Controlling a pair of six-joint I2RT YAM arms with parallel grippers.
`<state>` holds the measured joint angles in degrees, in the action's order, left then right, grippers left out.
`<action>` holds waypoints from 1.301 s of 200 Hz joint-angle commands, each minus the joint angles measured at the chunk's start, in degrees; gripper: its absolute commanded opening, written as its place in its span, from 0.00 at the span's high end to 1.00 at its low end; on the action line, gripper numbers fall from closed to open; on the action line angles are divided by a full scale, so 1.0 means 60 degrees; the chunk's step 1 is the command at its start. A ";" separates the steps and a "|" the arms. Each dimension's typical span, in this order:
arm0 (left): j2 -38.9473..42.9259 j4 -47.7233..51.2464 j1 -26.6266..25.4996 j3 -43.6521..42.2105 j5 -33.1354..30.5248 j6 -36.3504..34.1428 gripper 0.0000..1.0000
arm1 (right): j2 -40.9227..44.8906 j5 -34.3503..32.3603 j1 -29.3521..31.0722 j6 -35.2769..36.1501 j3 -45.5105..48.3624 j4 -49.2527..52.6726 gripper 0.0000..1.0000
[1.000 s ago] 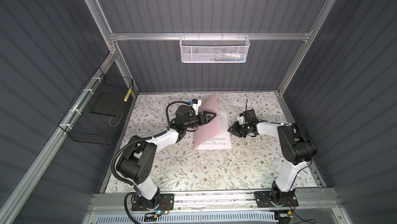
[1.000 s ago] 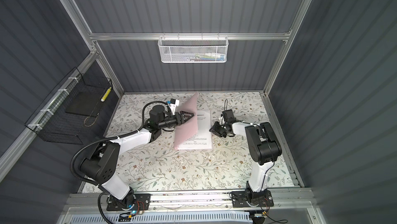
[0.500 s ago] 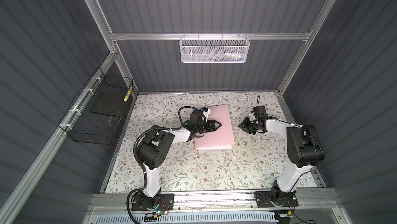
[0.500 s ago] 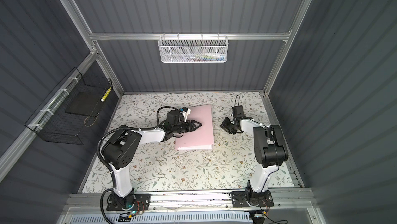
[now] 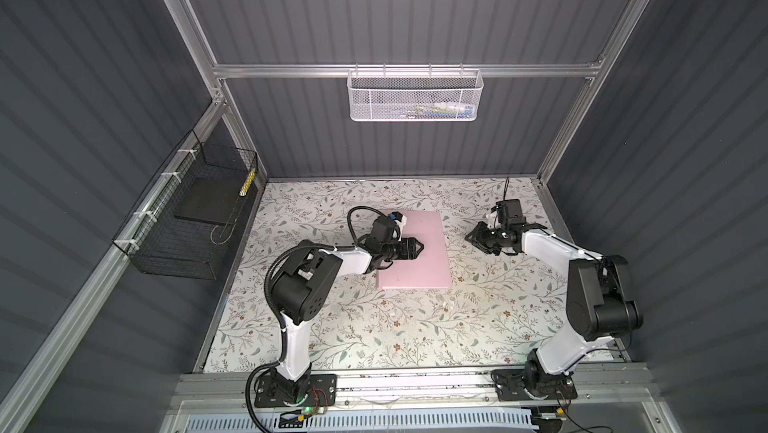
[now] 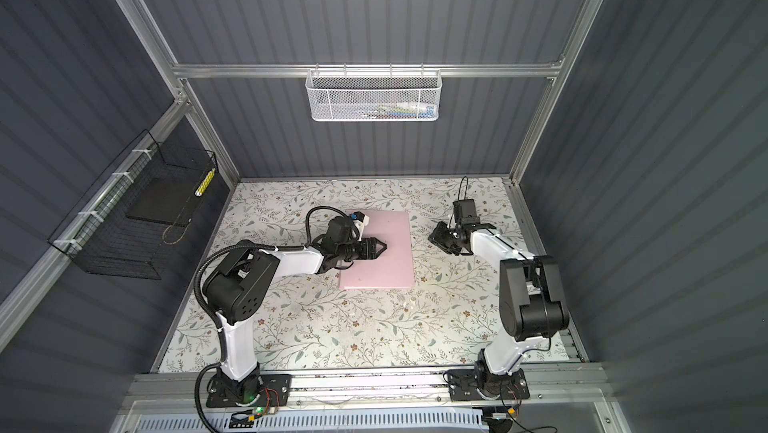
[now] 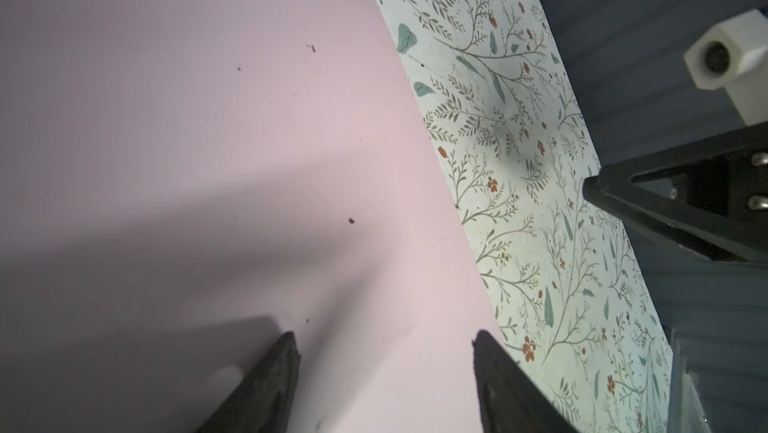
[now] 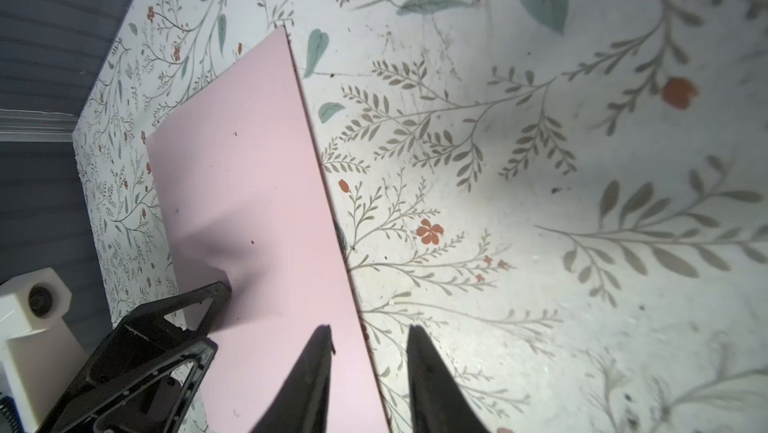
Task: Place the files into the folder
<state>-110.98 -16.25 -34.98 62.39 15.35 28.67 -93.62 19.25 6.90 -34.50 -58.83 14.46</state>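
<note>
Folder (image 5: 428, 269) has just dropped shut beneath the released left fingers (image 7: 270, 381) (right fingers (image 8: 428, 389) likewise parted and empty, beside it), files presumably enclosed.

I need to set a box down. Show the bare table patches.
Free: the table strip between folder and front rail; the far strip by the back wall. Crowded: the middle, left gripper over the folder, right gripper beside it.

Floral table cover (image 5: 374, 327), white mesh basket (image 5: 414, 96) on back rail, black wire basket (image 5: 174, 246) w/ black slab (image 5: 203, 204) inside
</note>
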 commanded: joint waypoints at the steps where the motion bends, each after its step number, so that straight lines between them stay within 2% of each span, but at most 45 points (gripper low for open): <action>1: 0.1111 0.1354 -0.0029 0.0488 -0.1394 -0.1199 0.15 | 0.0773 -0.0431 0.0008 0.0384 0.0107 0.0191 0.65; 5: 0.1261 0.1537 -0.0029 0.0530 -0.1623 -0.1318 0.14 | 0.0876 -0.0463 0.0008 0.0419 0.0107 0.0217 0.65; 13: 0.1545 0.1916 -0.0022 0.0649 -0.2053 -0.1502 0.02 | 0.1075 -0.0526 0.0008 0.0483 0.0093 0.0297 0.65; 16: 0.1660 0.2086 -0.0015 0.0700 -0.2236 -0.1574 0.01 | 0.1135 -0.0554 0.0008 0.0507 0.0093 0.0320 0.65; 38: 0.2544 0.2904 -0.0007 0.0726 -0.3707 -0.2145 0.00 | 0.1588 -0.0697 0.0015 0.0748 0.0005 0.0566 0.63; 49: 0.3042 0.3051 -0.0014 0.0463 -0.4823 -0.2334 0.00 | 0.1843 -0.0845 0.0008 0.0871 0.0019 0.0594 0.59; 58: 0.3425 0.2942 -0.0014 0.0118 -0.5773 -0.2527 0.00 | 0.2037 -0.1069 0.0008 0.0989 0.0061 0.0608 0.51; 67: 0.3743 0.2787 0.0000 -0.0247 -0.6862 -0.2743 0.00 | 0.2201 -0.1241 0.0008 0.1090 0.0093 0.0622 0.38; 76: 0.3984 0.2557 0.0027 -0.0665 -0.7781 -0.3142 0.00 | 0.2311 -0.1403 0.0008 0.1176 0.0093 0.0662 0.35; 86: 0.4199 0.1932 0.0151 -0.1290 -0.8375 -0.3447 0.00 | 0.2397 -0.1575 0.0021 0.1243 0.0078 0.0728 0.32; 115: 0.4921 -0.1100 0.1519 -0.3754 -0.8069 -0.3552 0.00 | 0.2577 -0.1757 0.0052 0.1182 0.0098 0.0653 0.26; 141: 0.5272 -0.3800 0.2106 -0.5648 -0.9746 -0.5162 0.00 | 0.2789 -0.2183 0.0174 0.1129 0.0468 0.0091 0.21; 163: 0.4964 -0.3690 0.3379 -0.6129 -0.8744 -0.4746 0.00 | 0.2998 -0.2929 0.0339 0.1471 0.1027 -0.0628 0.18; 174: 0.4426 -0.4292 0.3910 -0.6379 -0.8188 -0.4481 0.00 | 0.3089 -0.3407 0.0491 0.1694 0.1316 -0.1002 0.16; 182: 0.3934 -0.4963 0.4196 -0.6389 -0.7897 -0.4606 0.00 | 0.3123 -0.3749 0.0642 0.2010 0.1507 -0.1248 0.15; 191: 0.3892 -0.4526 0.4258 -0.6163 -0.7584 -0.4613 0.00 | 0.3177 -0.4189 0.0830 0.2369 0.1701 -0.1588 0.14; 199: 0.3605 -0.5449 0.4468 -0.6336 -0.7094 -0.4596 0.00 | 0.3236 -0.4582 0.0988 0.2704 0.1942 -0.1920 0.13; 207: 0.3235 -0.5800 0.4863 -0.6362 -0.6116 -0.4471 0.00 | 0.3295 -0.4820 0.1074 0.2982 0.2174 -0.2194 0.12; 225: 0.2000 -0.7767 0.5032 -0.6626 -0.5485 -0.4750 0.00 | 0.3314 -0.5756 0.1078 0.3486 0.2519 -0.2554 0.11; 236: 0.2380 -0.6389 0.5025 -0.6346 -0.5184 -0.4618 0.00 | 0.3265 -0.6394 0.1014 0.3985 0.2649 -0.2755 0.10; 247: 0.2035 -0.7067 0.5038 -0.6322 -0.5478 -0.4670 0.00 | 0.3214 -0.6845 0.0769 0.4369 0.2696 -0.2927 0.09; 260: 0.2229 -0.5847 0.5039 -0.5966 -0.5569 -0.4523 0.00 | 0.3105 -0.7100 0.0403 0.4705 0.2686 -0.3023 0.08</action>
<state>-98.39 -51.75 -4.89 24.34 -20.58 1.85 -74.72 -14.46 12.19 -13.30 -43.03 1.15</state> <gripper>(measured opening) 0.997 0.918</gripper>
